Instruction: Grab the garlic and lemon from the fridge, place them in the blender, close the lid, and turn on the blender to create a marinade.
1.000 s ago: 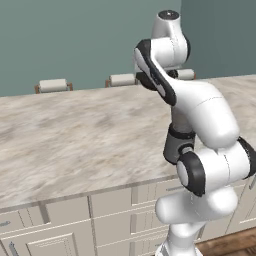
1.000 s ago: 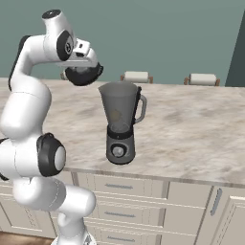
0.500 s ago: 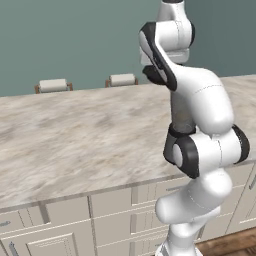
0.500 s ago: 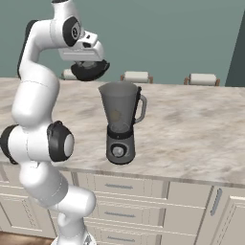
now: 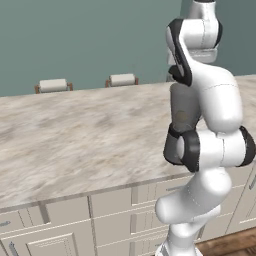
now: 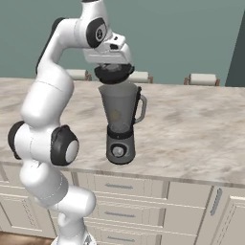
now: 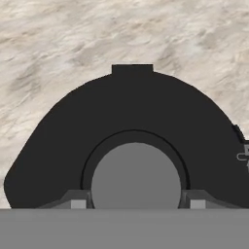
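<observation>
From the left base view, our arm [image 5: 207,125] hides part of the blender [image 5: 182,112]. In the hand view the lid [image 7: 131,121] covers the jar's mouth, so we cannot see the blender's contents.

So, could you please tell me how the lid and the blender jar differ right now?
The lid is flat, opaque black and held up by the gripper; the blender jar is tall, smoky, see-through and stands on its grey base on the counter. Both are round, the lid hanging just above the jar's mouth.

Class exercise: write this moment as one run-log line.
phase: closing blender | gripper: shut on lid, by its centre cap | lid: just above blender jar mouth, not seated
</observation>
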